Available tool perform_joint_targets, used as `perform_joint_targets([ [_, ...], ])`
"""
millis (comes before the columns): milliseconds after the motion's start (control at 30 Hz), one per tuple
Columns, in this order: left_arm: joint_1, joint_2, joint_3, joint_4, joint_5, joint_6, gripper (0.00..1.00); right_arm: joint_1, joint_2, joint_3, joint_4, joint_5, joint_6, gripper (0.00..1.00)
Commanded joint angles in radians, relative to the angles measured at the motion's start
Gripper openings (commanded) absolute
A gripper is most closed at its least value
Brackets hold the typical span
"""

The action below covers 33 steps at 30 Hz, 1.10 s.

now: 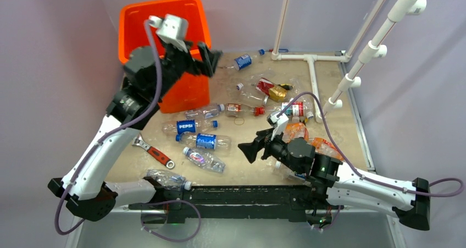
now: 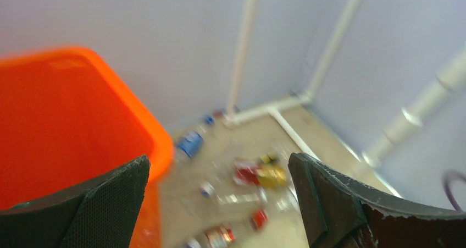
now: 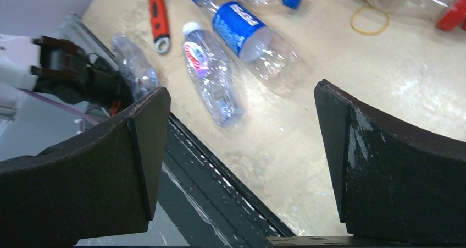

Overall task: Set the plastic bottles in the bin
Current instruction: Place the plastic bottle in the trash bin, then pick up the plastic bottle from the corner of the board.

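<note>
The orange bin (image 1: pixel 144 23) stands at the back left. My left gripper (image 1: pixel 210 60) hangs open and empty just past the bin's right rim (image 2: pixel 159 143); in the blurred left wrist view its jaws (image 2: pixel 218 168) stand wide with the bin, the bottles on the table, the pipe frame and the walls beyond. Several plastic bottles lie on the table: two Pepsi ones (image 1: pixel 187 126) (image 1: pixel 207 141), a clear one (image 1: pixel 203 159), a crushed one (image 1: pixel 165 177) at the front edge, an orange-tinted one (image 1: pixel 297 131). My right gripper (image 1: pixel 253 144) is open and empty above the front edge, right of the Pepsi bottle (image 3: pixel 247 31) and the clear bottle (image 3: pixel 211 75).
A red-handled wrench (image 1: pixel 156 153) lies left of the bottles. A white pipe frame (image 1: pixel 313 72) stands at the back right. More bottles and a yellow-black tool (image 1: pixel 277 91) crowd the middle back. A rubber band (image 3: pixel 369 20) lies on the table.
</note>
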State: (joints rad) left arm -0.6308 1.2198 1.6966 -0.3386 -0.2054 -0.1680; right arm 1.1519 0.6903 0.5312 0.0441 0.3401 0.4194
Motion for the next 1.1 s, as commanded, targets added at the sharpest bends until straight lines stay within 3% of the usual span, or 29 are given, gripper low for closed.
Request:
perform_joint_targets([
  [0, -0.013, -0.058, -0.227, 0.005, 0.426, -0.145, 0.99, 0.000, 0.042, 0.061, -0.089, 0.123, 0.040, 0.98],
  [100, -0.022, -0.127, -0.375, 0.106, 0.515, -0.198, 0.99, 0.000, 0.067, 0.082, -0.195, 0.243, 0.147, 0.98],
  [367, -0.024, -0.207, -0.668, 0.288, 0.571, -0.305, 0.99, 0.000, 0.047, 0.142, -0.518, 0.571, 0.505, 0.99],
  [500, -0.033, -0.193, -0.747, 0.378, 0.594, -0.364, 0.99, -0.001, 0.092, 0.197, -0.693, 0.620, 0.652, 0.99],
  [700, -0.057, -0.157, -0.876, 0.447, 0.564, -0.442, 0.99, -0.001, 0.161, 0.213, -0.845, 0.565, 0.851, 0.99],
  [800, -0.132, -0.117, -0.951, 0.530, 0.503, -0.514, 0.99, -0.001, 0.132, 0.203, -0.861, 0.561, 0.936, 0.99],
  [933, -0.369, -0.010, -0.944, 0.557, 0.323, -0.513, 0.99, -0.001, -0.008, 0.161, -0.780, 0.578, 0.924, 0.98],
  [1067, -0.423, 0.061, -1.022, 0.727, 0.317, -0.584, 0.99, -0.001, -0.131, 0.132, -0.707, 0.600, 0.869, 0.98],
])
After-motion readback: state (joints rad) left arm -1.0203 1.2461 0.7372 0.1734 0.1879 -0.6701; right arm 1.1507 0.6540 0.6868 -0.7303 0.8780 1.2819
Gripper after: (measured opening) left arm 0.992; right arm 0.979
